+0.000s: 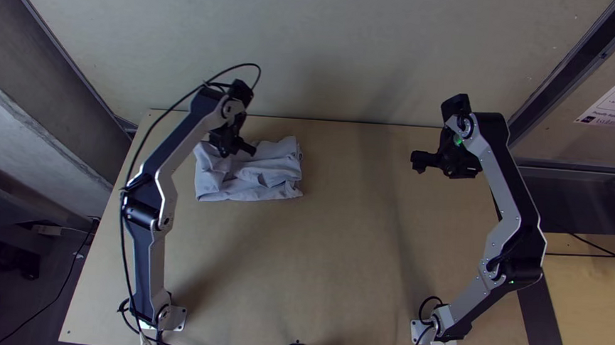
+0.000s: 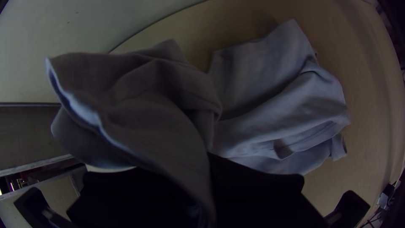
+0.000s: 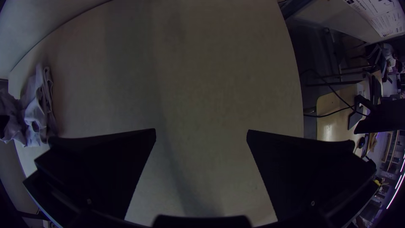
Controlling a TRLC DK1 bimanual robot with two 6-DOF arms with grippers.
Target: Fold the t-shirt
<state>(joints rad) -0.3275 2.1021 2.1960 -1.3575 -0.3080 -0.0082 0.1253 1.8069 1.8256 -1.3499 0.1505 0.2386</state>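
Light-grey t-shirt (image 1: 272, 174) pinched in the left gripper (image 1: 238, 147), the right gripper (image 1: 439, 166) spread wide.
Nearest the left jaws, which are closed on the cloth, a raised flap runs down between them and drapes over one finger; which part of the shirt it is, I cannot tell. Just beside and below these jaws, the rest lies in a bunched, roughly rectangular pile with loose folds and creases, on the wooden table (image 1: 330, 266). Well apart from the pile, the right jaws stand wide with bare table between them. Farther off, past both pairs of jaws, a pale panel (image 1: 358, 47) runs beyond the table's far edge.
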